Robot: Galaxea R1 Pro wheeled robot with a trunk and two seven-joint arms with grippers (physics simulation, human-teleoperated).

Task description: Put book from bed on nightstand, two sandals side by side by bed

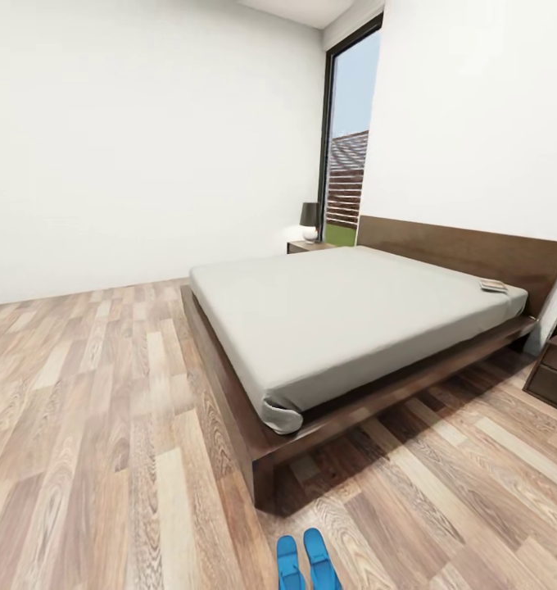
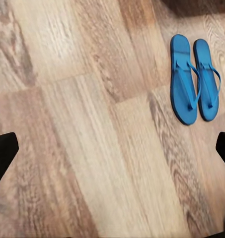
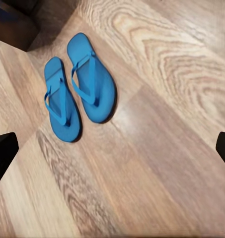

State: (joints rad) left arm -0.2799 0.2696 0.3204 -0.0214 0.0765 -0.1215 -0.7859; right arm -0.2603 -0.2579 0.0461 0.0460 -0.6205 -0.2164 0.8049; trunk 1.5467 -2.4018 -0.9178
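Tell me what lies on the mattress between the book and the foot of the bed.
Nothing: in the head view, the pale grey mattress is bare from the book near the headboard down to the bed's foot.

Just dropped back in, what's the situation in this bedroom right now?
Nothing is being held. The pair of bright blue flip-flop sandals lies side by side on the wood-plank floor near the foot corner of the low dark-framed bed. The small thin book sits on the pale grey mattress near the headboard. A dark-brown nightstand stands beside that end. Both wrist views show gripper fingertips spread wide above the floor.
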